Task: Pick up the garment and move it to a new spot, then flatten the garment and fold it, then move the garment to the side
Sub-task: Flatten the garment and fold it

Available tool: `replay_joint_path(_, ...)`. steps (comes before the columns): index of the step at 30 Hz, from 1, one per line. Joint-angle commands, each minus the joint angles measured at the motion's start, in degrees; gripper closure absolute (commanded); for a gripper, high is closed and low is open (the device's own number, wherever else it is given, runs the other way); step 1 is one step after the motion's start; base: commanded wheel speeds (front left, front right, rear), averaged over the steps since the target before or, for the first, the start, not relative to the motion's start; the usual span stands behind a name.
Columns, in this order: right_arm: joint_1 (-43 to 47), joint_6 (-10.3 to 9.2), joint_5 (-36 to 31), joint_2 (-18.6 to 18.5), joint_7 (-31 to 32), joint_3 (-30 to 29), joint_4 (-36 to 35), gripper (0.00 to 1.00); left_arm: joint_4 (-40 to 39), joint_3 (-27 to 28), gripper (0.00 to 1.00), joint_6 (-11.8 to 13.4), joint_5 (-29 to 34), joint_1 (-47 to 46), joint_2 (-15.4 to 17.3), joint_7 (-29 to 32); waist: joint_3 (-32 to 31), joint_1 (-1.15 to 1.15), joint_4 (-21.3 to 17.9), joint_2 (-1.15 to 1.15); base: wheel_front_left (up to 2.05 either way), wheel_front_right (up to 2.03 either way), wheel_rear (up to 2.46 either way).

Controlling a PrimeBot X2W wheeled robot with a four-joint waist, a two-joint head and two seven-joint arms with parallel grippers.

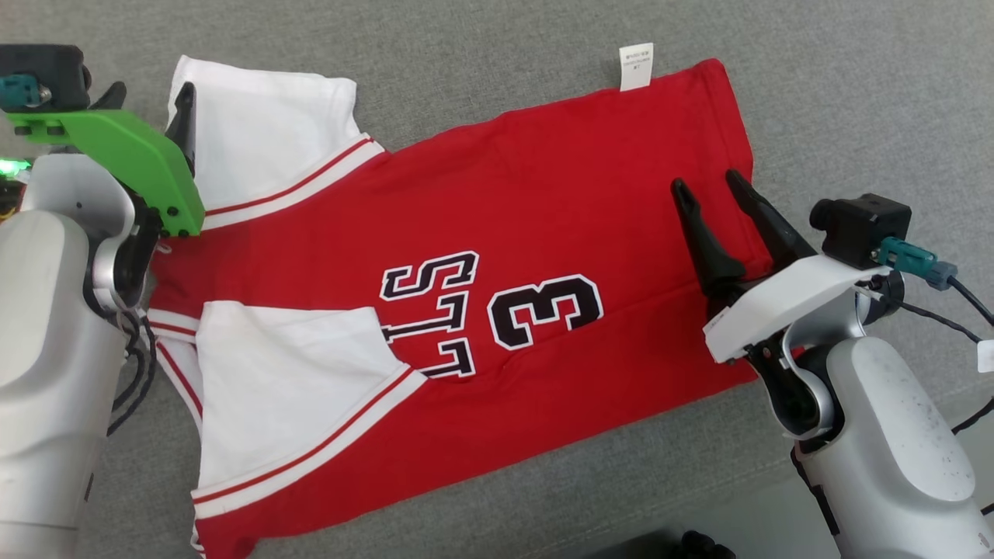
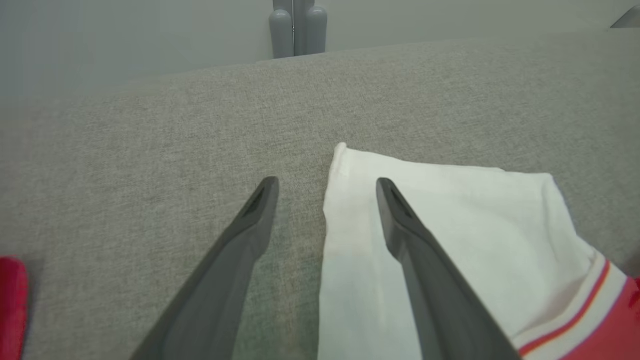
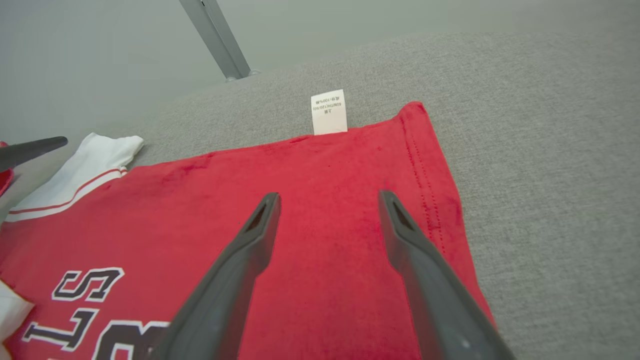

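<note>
The garment [image 1: 497, 233] is a red jersey with white sleeves and black lettering, spread flat on the grey cloth surface. Its white care label [image 1: 636, 66] sticks out at the far edge. One sleeve sticks out from the body, far left, one is folded in over the body, near left [image 1: 287, 380]. My left gripper [image 2: 327, 187] hangs open over the far sleeve's [image 2: 450, 225] outer edge, one finger above white cloth, the other above bare surface. My right gripper [image 1: 707, 186] is open above the hem end [image 3: 330, 210], nothing between its fingers.
Grey fabric surface [image 1: 854, 93] stretches around the jersey on all sides. A grey post [image 3: 215, 40] and a grey stand [image 2: 297, 27] rise beyond the surface's far edge. A dark object [image 1: 660, 547] sits at the near edge.
</note>
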Motion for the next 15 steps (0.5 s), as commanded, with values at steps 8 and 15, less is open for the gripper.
replay_joint_path(8, -2.55, 0.0, 0.95, -0.41, -1.3, 2.54, 0.85, 0.0, 6.03, -1.3, 0.0, 0.36, 1.21, -5.64, -0.06, 1.8, 3.01, 0.0, -2.48, 0.0, 0.0, 0.0, 0.0)
replay_joint_path(15, -4.82, 0.0, -0.06, -1.79, -1.94, 2.78, 1.74, 0.0, 7.8, -3.18, 1.0, -1.25, 2.53, -6.79, -0.41, 0.5, 2.67, 0.0, -2.03, 0.0, 0.0, 0.0, 0.0)
